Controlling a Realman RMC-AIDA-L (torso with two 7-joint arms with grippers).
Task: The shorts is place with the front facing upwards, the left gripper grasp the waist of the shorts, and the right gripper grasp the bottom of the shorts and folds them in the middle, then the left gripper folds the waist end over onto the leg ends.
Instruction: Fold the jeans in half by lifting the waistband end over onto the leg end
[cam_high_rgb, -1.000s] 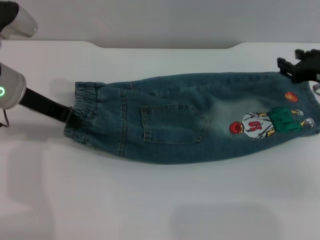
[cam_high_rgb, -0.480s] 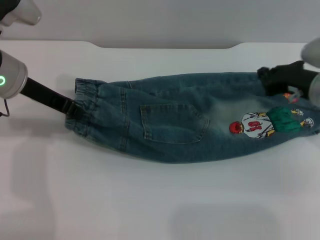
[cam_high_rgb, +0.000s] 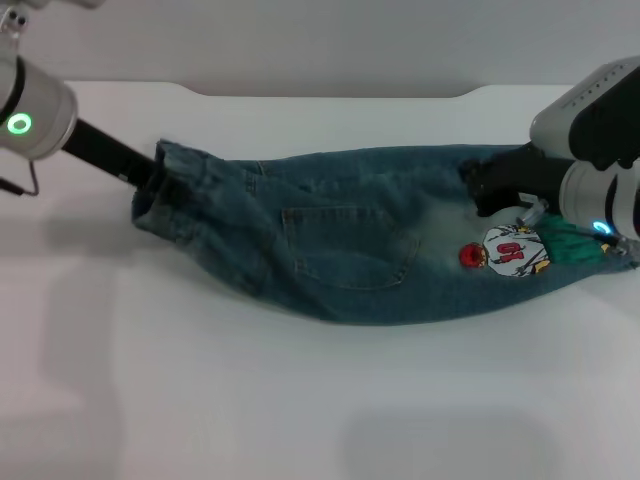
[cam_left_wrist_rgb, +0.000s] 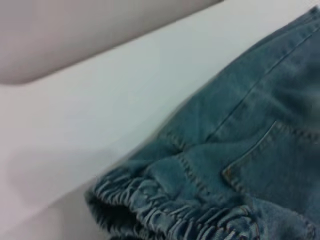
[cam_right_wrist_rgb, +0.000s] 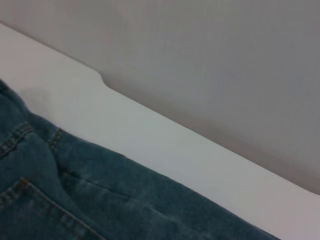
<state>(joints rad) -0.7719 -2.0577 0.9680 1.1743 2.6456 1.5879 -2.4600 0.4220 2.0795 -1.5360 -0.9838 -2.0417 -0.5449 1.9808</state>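
Note:
The blue-green denim shorts (cam_high_rgb: 340, 250) lie stretched across the white table, folded lengthwise, pocket side up. My left gripper (cam_high_rgb: 152, 180) is shut on the gathered waist (cam_high_rgb: 168, 170) at the left end and holds it raised off the table. The ruffled band (cam_left_wrist_rgb: 150, 210) runs along the bottom of the left wrist view. My right gripper (cam_high_rgb: 478, 190) hangs over the denim just beside the cartoon patch (cam_high_rgb: 510, 252); its fingers look like a dark mass. The right wrist covers most of the bottom of the shorts. The right wrist view shows denim with seams and part of a pocket.
The white table (cam_high_rgb: 300, 400) stretches bare in front of the shorts. A grey wall (cam_high_rgb: 320, 40) runs behind the table's far edge.
The left gripper has lifted the waist up and slightly right, bunching the denim. The right arm has swung in from the far right over the leg end and now covers part of the patch.

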